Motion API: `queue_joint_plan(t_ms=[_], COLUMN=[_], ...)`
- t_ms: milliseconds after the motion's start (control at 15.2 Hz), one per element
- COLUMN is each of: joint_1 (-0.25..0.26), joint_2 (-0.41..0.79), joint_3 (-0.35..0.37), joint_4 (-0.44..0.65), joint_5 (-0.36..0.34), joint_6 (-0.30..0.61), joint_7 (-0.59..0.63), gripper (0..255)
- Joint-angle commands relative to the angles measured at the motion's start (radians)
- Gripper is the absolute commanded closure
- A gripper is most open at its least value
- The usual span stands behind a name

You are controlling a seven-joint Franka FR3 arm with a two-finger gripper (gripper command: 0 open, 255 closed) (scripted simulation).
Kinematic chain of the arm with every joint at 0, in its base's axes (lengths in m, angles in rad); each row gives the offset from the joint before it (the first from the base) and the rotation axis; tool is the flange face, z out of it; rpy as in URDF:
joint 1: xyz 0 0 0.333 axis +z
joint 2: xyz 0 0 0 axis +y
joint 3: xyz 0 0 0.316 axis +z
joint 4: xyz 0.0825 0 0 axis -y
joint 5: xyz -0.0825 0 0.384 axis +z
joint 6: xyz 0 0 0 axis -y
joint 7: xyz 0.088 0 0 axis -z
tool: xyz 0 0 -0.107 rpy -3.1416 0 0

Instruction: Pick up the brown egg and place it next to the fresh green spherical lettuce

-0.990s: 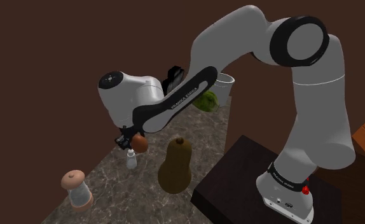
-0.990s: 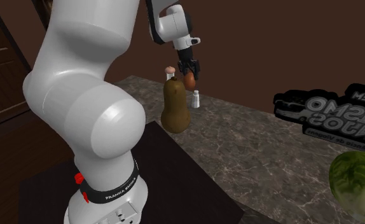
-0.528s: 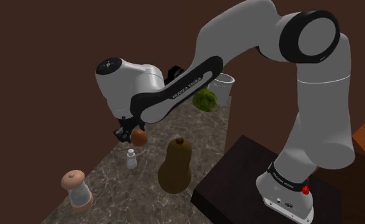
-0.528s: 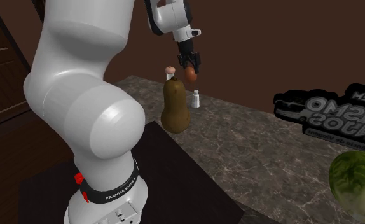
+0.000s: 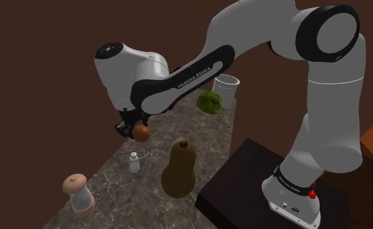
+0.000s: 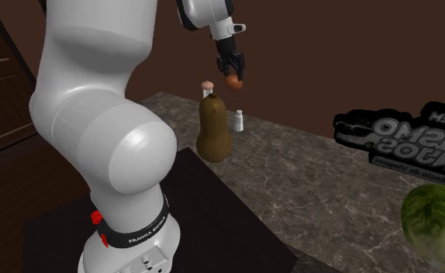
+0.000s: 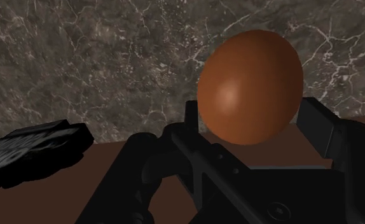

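A brown egg (image 5: 141, 133) (image 6: 232, 80) (image 7: 250, 87) hangs in the air above the stone counter, and my gripper (image 5: 134, 129) (image 6: 231, 71) (image 7: 254, 127) is shut on it. In the wrist view the two black fingers clasp the egg's lower sides. The green round lettuce (image 5: 210, 102) lies at the far end of the counter in the shoulder view, well away from the gripper. In the second exterior view the lettuce (image 6: 436, 219) sits at the lower right.
A butternut squash (image 5: 179, 169) (image 6: 212, 128) stands on the counter (image 5: 159, 140) below the gripper. A small white shaker (image 5: 134, 162) (image 6: 239, 120) and a grinder with a tan cap (image 5: 78, 192) stand nearby. A white cup (image 5: 225, 87) and a black printed object (image 6: 399, 136) are near the lettuce.
The gripper has risen with the egg held in it, lifting it higher above the counter and the shaker. The lettuce shows more fully as the arm has cleared it.
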Motion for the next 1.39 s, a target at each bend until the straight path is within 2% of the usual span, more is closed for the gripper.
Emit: queue_joint_plan(t_ms=[0, 660, 1320], joint_1=[-0.021, -0.196, -0.343], joint_2=[-0.031, -0.241, -0.367], joint_3=[-0.001, -0.057, -0.161], joint_4=[-0.033, -0.329, -0.504], joint_5=[0.009, 0.047, 0.063], joint_6=[0.011, 0.185, 0.325], joint_7=[-0.019, -0.201, -0.425], gripper=[255, 255, 255])
